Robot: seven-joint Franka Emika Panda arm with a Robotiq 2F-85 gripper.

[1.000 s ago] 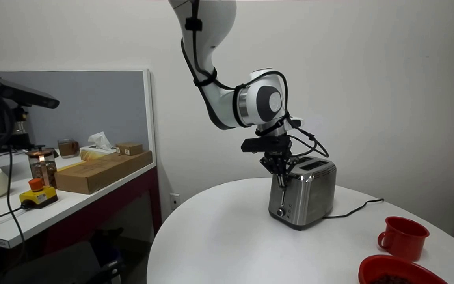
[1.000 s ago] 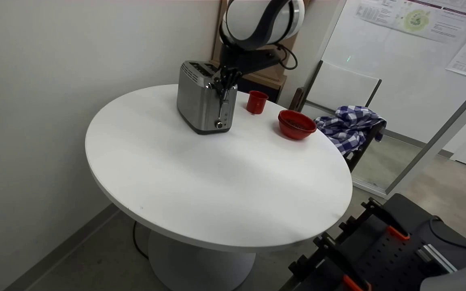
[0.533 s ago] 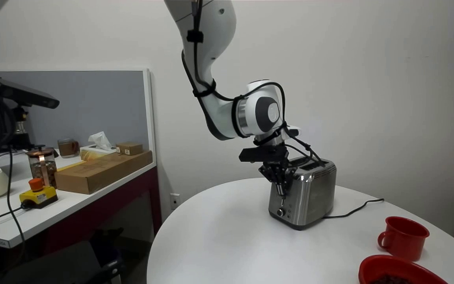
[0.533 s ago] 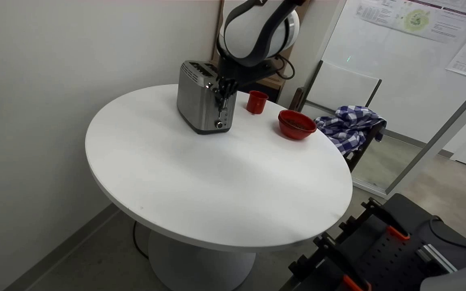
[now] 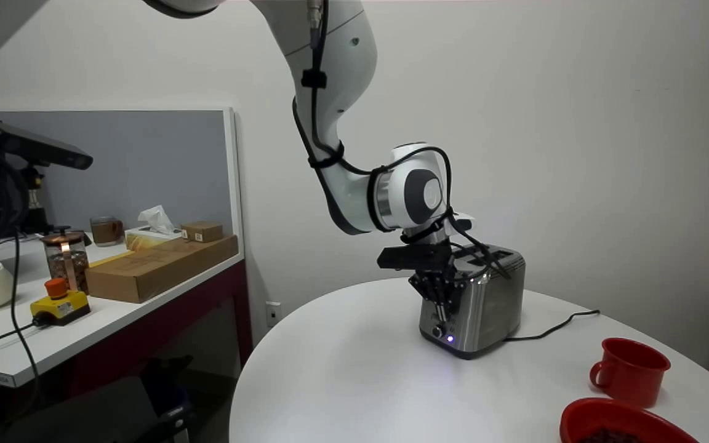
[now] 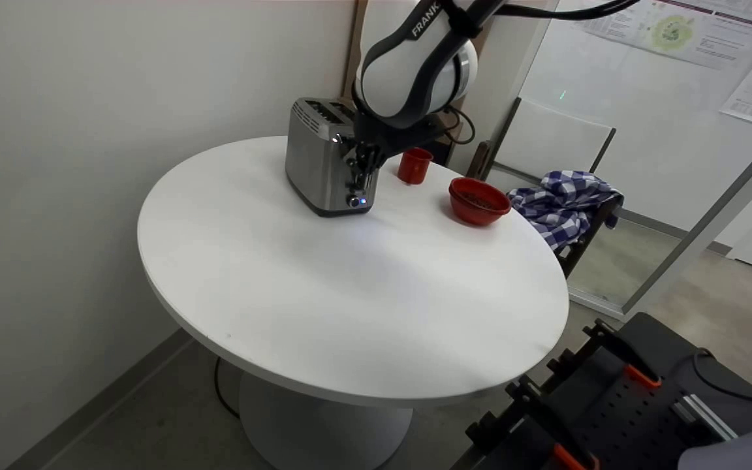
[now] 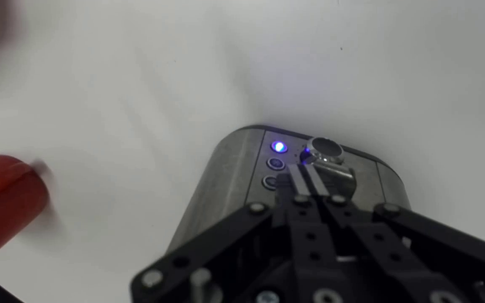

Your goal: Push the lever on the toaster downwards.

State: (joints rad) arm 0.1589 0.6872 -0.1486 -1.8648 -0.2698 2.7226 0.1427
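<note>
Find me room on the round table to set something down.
In an exterior view, the round table is bare between the toaster, red bowl and the near edge. Crowded: the toaster's control end, where the gripper is, and the side with red mug and black cord.

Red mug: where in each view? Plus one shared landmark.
In an exterior view: mug, lower right.
In an exterior view: mug, upper half, just right of centre.
Wrist view: mug, left edge, cut off.
Shared landmark: blue light on the toaster, lit in all three.
</note>
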